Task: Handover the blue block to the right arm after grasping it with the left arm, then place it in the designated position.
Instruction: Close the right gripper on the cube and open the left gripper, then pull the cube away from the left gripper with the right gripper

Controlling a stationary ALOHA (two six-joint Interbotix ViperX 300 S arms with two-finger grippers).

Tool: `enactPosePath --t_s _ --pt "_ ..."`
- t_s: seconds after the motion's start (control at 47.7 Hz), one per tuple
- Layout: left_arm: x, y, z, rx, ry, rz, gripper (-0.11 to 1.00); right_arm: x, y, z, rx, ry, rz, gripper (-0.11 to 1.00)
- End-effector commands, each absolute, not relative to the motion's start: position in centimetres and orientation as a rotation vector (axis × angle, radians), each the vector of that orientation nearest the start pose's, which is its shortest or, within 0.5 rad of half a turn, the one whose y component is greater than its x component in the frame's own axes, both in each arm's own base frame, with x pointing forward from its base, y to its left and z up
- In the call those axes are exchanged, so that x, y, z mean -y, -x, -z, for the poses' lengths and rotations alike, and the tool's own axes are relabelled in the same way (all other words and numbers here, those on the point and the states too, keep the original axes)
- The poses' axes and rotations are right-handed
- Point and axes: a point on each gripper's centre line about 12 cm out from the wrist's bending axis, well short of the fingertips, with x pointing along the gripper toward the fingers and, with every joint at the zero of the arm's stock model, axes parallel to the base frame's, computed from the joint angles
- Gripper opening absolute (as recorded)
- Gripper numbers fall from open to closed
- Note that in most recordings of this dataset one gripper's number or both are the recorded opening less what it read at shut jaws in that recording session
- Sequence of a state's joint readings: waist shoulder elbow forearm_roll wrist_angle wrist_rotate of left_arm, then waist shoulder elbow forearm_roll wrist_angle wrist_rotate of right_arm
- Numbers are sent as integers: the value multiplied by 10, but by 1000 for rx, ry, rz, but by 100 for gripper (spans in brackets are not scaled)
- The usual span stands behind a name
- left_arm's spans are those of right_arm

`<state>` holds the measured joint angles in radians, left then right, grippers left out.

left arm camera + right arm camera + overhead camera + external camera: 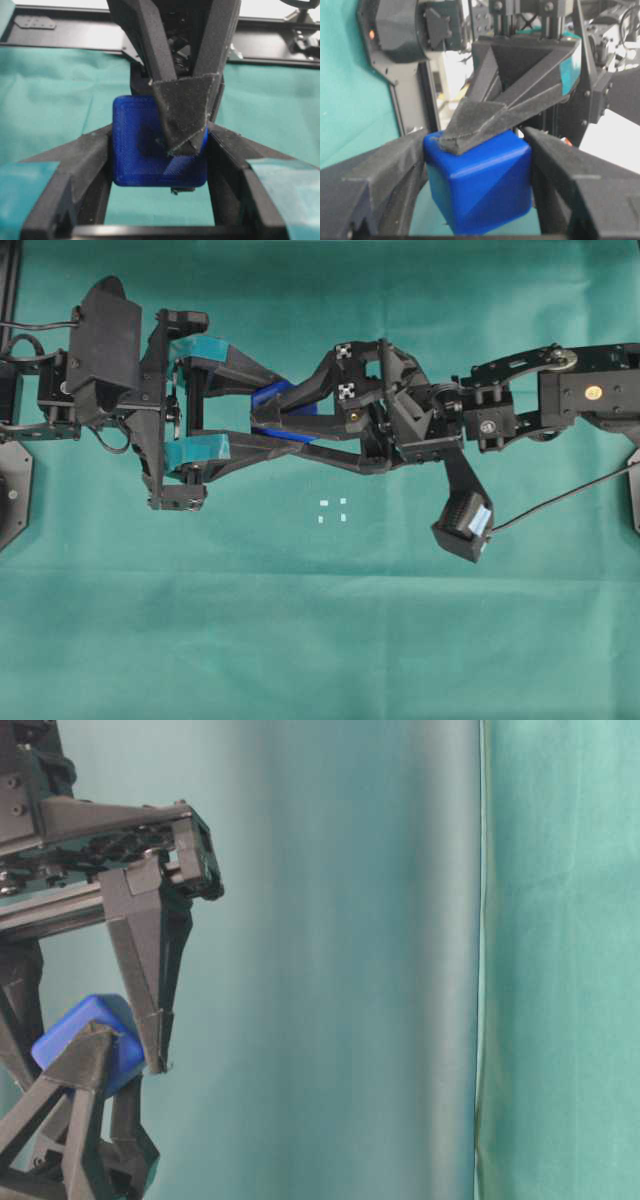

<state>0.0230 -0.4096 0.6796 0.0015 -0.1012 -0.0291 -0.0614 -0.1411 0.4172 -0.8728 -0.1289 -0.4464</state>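
The blue block [278, 397] hangs above the green cloth, between both grippers at mid-table. My left gripper [288, 416], with teal tape on its finger bases, is shut on the block [135, 150] from two sides. The all-black right gripper [268, 420] comes in from the right. Its fingers press the block's [480, 185] other two faces, so the right gripper [477, 172] is shut on it too. One left finger [480, 120] lies across the block's top in the right wrist view. The designated position [332, 511], four small white marks, lies on the cloth just in front of the grippers. The table-level view shows the block [85, 1030] among black fingers.
Green cloth [320, 640] covers the table. The right arm's wrist camera [462, 525] and its cable [560, 498] hang to the right of the marks. A black base plate [12, 490] sits at the left edge.
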Motion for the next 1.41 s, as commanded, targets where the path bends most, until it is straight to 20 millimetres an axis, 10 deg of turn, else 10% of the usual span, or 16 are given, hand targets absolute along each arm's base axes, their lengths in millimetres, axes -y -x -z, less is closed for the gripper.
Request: enactPosePath --t_s 0.0,0.881,1.112,1.385 --pt "-6 -339 -337 -136 29 -19 47 18 -421 -343 -123 1289 -123 63" --pt "2 -336 -345 -130 27 3 47 18 -422 -344 -117 1281 -123 63" --pt "4 -335 -344 -146 24 9 98 18 -421 -343 -119 1273 -123 63" --pt "3 -325 -348 -146 25 9 100 16 -416 -342 -121 1258 -125 63"
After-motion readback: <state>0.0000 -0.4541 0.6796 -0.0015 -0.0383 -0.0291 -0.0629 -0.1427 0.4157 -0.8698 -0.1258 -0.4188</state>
